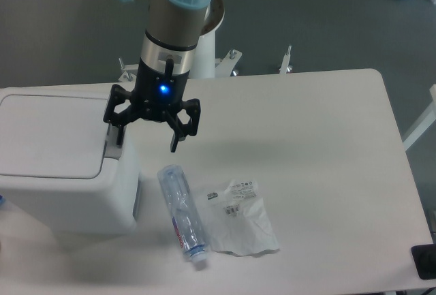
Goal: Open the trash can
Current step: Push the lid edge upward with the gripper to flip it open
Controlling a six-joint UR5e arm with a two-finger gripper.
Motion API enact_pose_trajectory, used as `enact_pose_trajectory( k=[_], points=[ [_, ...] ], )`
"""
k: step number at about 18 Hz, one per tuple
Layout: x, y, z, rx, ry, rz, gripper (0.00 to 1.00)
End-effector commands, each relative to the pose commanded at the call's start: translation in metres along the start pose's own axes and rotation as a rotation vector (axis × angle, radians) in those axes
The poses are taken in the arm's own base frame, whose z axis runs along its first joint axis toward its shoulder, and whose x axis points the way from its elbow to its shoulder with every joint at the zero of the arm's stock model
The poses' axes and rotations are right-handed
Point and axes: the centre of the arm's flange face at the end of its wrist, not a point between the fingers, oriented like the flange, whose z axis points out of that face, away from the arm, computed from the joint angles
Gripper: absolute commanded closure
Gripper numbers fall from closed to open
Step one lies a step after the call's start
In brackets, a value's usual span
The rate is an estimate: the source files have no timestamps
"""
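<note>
The trash can [61,165] is a large white boxy bin at the left of the table, its flat lid [51,135] down. A grey push-button strip [113,146] runs along the lid's right edge. My gripper [146,138] hangs over the bin's right edge, open and empty. Its left finger [118,130] points down right at the grey button; I cannot tell if it touches. Its right finger [178,136] hangs over the table beside the bin.
A clear plastic bottle [182,212] lies on the table just right of the bin, cap toward the front. A crumpled clear plastic bag [240,216] lies beside it. The table's right edge [402,172] and a black object [424,261] are far right.
</note>
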Motion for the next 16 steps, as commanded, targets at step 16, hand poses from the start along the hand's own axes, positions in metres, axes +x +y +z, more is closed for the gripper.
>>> enact_pose_trajectory(
  k=[16],
  points=[
    [-0.074, -0.041, -0.088, 0.1, -0.259, 0.173, 0.0]
  ],
)
